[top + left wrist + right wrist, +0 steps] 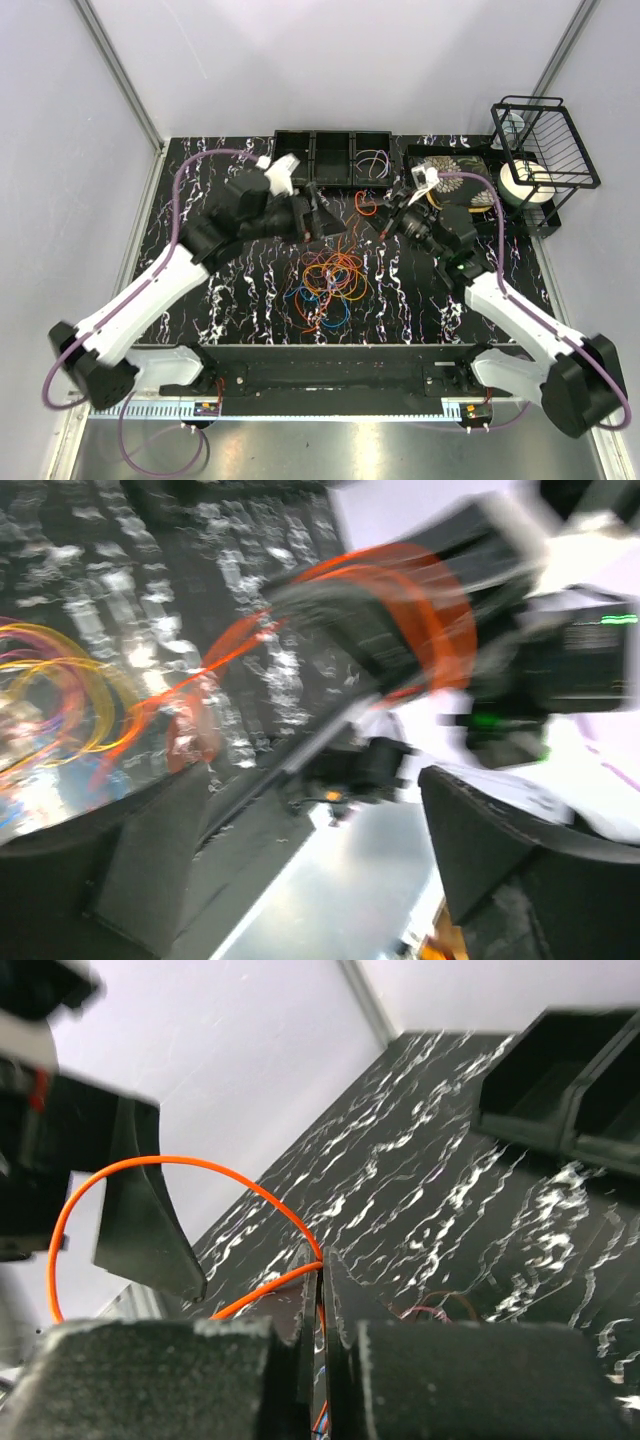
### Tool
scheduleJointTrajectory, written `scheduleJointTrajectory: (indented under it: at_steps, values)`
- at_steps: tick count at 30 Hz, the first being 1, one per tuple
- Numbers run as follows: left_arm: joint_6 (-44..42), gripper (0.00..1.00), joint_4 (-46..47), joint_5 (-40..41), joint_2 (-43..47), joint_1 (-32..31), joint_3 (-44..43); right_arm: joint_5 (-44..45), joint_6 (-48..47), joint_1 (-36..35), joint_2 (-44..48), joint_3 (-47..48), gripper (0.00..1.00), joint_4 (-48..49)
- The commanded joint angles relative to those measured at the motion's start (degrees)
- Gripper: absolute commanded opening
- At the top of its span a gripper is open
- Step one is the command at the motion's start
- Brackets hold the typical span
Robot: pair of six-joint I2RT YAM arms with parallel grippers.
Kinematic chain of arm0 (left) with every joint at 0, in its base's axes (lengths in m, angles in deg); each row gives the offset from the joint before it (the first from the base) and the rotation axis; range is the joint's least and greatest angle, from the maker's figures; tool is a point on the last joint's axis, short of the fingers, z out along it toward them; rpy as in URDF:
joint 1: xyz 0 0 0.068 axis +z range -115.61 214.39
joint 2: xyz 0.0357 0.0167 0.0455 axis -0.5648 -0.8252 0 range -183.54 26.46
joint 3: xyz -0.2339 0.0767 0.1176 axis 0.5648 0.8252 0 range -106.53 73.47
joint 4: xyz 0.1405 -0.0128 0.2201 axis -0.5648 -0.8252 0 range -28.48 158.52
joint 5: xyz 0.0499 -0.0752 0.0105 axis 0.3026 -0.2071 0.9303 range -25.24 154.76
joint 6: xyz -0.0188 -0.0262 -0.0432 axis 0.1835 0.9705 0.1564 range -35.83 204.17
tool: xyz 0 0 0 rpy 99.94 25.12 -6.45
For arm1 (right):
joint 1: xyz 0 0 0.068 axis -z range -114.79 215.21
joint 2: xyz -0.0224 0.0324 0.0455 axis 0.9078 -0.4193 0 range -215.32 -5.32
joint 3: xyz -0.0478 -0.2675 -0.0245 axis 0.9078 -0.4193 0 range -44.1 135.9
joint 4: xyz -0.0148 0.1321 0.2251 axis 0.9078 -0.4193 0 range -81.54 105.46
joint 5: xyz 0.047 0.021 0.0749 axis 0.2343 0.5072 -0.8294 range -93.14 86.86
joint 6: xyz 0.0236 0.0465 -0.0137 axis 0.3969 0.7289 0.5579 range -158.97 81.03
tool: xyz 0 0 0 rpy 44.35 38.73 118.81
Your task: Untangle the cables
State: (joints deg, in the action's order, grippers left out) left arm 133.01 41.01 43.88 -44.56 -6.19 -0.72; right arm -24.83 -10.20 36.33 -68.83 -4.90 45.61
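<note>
orange cable (pixel 180 1164) | pinched at right hand (pixel 320 1260) tips | loop reaches beside left hand (pixel 324 215) | left hand spread

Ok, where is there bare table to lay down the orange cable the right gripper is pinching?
Bare table between the tangle and the right arm, and between the tangle and the left arm, both near the front edge. Crowded: the middle back, where the left gripper and right gripper meet before the black tray.

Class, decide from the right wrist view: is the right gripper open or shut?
Shut: the right gripper has its fingers together, pinching the orange cable at their tips.
</note>
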Motion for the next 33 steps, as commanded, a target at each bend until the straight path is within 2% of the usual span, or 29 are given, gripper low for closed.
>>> scheduleJointTrajectory:
  at_steps: [1, 6, 11, 15, 23, 33]
  values:
    - [-6.4, 0.94, -3.0, 11.6, 9.3, 0.1, 8.2, 7.8, -4.3, -0.4, 5.8, 5.4, 0.01, -9.0]
    - [-6.8, 0.93, -4.9, 17.4, 16.1, -0.8, 19.1, 9.0, -3.9, -0.5, 6.4, 9.0, 0.00, -15.4]
    - [-5.2, 0.82, 1.0, 19.2, 17.2, -5.0, 25.4, 9.0, -3.1, -0.4, 6.6, 10.1, 0.00, -16.4]
    - [-5.8, 0.75, 3.9, 22.1, 13.6, -7.8, 24.6, 9.0, -3.1, -0.4, 6.1, 11.8, 0.00, -18.1]
    - [-7.0, 0.72, 14.1, 22.0, 5.2, -8.4, 24.4, 8.4, -2.9, -0.4, 8.0, 12.7, 0.00, -20.3]
    - [-7.4, 0.62, 14.8, 24.0, -2.5, -8.4, 18.2, 7.5, -2.7, -0.4, 9.5, 12.5, 0.00, -21.5]
